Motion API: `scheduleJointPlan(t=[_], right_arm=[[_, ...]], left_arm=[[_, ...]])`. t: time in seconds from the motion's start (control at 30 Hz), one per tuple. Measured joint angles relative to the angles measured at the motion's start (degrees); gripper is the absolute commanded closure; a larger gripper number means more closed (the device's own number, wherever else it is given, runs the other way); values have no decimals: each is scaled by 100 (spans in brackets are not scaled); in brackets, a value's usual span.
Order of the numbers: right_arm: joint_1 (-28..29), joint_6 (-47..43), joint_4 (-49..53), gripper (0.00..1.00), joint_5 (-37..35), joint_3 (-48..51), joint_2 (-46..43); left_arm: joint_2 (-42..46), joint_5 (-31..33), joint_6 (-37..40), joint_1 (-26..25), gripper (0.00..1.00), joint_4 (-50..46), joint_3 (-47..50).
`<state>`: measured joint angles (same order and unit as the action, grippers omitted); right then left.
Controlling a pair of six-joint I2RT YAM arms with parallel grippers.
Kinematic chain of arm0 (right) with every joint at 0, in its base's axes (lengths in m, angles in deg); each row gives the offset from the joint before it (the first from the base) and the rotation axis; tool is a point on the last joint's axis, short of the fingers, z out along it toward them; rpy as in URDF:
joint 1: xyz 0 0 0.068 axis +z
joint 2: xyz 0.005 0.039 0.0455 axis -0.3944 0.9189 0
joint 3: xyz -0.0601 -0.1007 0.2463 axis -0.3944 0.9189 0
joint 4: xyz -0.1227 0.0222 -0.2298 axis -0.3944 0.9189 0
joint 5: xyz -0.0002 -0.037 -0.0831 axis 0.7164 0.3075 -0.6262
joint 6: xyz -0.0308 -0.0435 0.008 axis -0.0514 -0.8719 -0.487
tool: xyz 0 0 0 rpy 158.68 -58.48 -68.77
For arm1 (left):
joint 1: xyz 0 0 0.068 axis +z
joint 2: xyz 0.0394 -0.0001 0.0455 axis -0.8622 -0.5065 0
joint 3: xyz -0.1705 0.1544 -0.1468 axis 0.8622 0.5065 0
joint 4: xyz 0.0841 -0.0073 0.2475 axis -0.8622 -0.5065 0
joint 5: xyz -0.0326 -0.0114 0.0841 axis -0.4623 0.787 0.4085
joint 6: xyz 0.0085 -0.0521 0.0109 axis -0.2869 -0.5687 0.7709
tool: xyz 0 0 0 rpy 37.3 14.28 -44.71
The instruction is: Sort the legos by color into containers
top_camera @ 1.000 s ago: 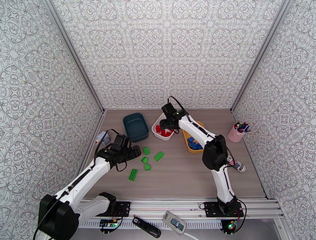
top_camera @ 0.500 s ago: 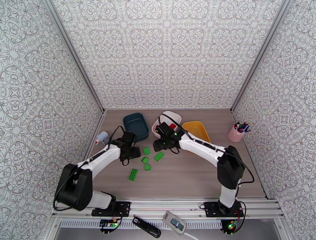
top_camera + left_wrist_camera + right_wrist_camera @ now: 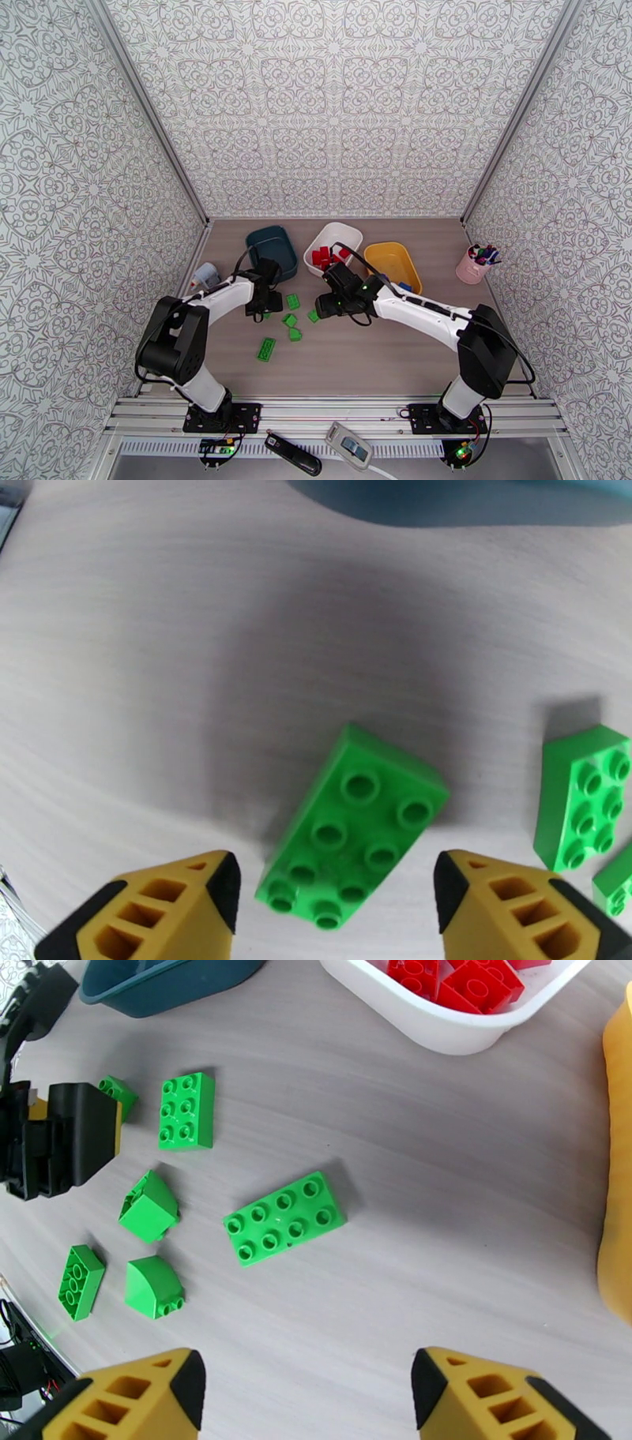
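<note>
Having left the white tub, right tool gapes empty over green legos; left tool likewise.

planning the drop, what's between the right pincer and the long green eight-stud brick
Nothing: the right wrist view shows bare grey tabletop between the right pincer and the long green eight-stud plastic brick.

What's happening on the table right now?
Sorting is partway done. Red bricks sit in the white tub and blue bricks in the yellow tub. Several green bricks lie loose on the table. The left gripper, open, is lined up over a green 2x4 brick. The right gripper, open, hovers near a second green 2x4 brick. Neither grips anything.
</note>
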<state>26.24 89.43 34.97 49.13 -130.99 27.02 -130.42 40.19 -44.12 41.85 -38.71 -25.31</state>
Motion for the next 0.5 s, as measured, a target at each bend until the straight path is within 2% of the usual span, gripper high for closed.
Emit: scheduleJointPlan(t=[0.17, 0.5], right_arm=[[24, 81, -98, 29, 13, 122, 0], [28, 144, -138, 31, 13, 151, -2]], left_arm=[[-127, -31, 107, -2, 38, 61, 0], [-219, -111, 186, -157, 56, 173, -15]])
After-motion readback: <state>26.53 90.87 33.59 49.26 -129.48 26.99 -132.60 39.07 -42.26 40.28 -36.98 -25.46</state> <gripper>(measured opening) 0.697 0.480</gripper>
